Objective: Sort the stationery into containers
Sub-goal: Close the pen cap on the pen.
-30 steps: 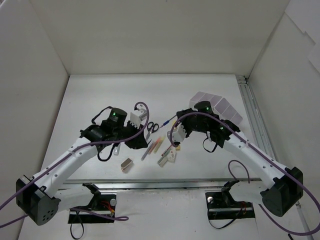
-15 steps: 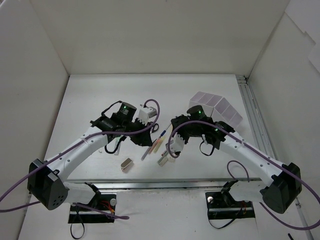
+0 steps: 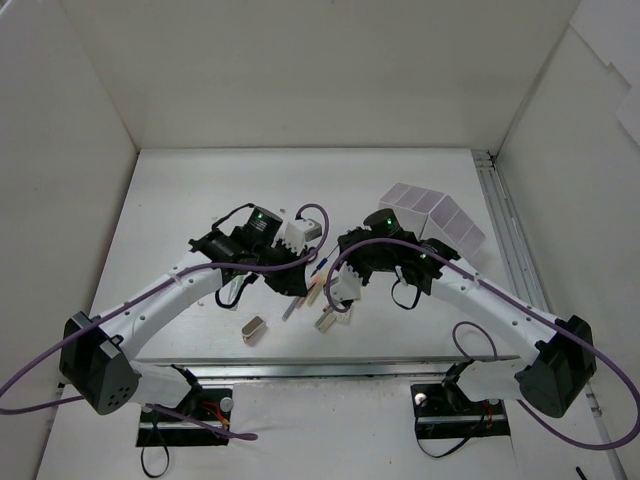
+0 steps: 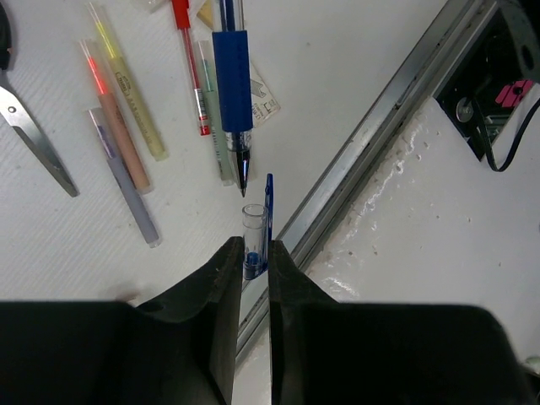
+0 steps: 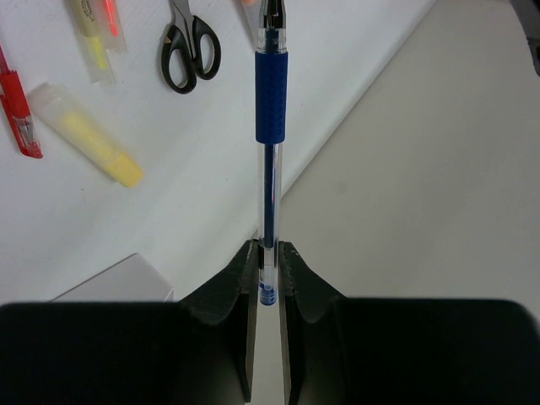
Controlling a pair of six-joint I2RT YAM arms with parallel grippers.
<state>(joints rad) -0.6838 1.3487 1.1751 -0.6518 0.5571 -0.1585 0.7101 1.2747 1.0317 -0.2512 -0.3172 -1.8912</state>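
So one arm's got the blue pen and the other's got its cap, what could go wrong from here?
1. In the left wrist view the blue pen has its tip slightly to one side of the mouth of the cap that the left gripper pinches. A push now may miss or knock the cap askew.
2. The right gripper grips the pen only at its back end, so pressure at the tip could pivot it or slide it back.
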